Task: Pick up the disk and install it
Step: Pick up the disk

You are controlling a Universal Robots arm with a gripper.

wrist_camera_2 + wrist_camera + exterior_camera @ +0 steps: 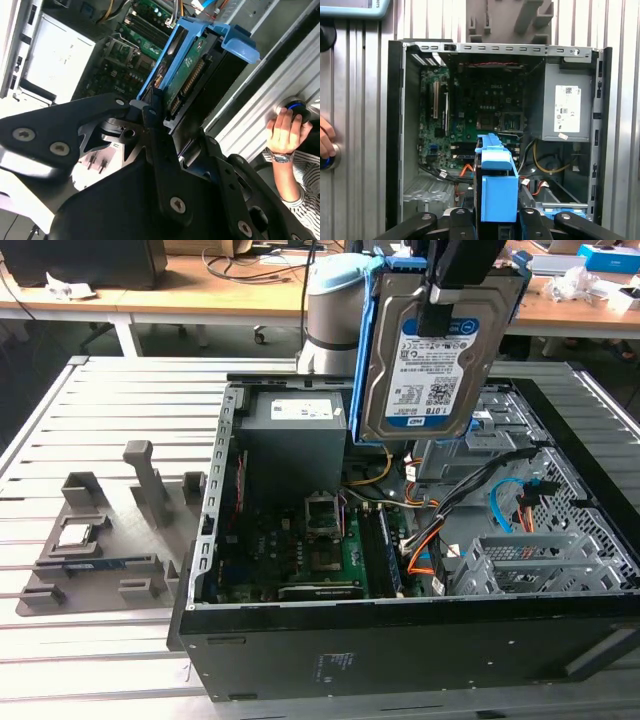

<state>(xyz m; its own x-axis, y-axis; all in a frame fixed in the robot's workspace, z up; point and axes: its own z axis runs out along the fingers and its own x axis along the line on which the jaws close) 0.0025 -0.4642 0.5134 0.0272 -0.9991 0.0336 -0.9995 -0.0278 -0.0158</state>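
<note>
While the hand [447, 285] is clamped on the disk [430, 350], the disk hangs clear above the open computer case [400, 640], in the upper right of the exterior frame, touching nothing below. Its long axis runs up-down, slightly tilted, with the label face toward the exterior camera and blue rails [362, 350] along the edges. Below it are loose cables [480, 490]. The metal cage [520, 560] sits in the lower right of the frame, well apart from the disk. In the second wrist view the fingers [152, 112] sit tight against the disk, no gap. The case lies flat on the table [100, 660].

Writing: the disk has a white-and-blue label with print and barcodes, and the power supply [295, 435] has a white sticker.
</note>
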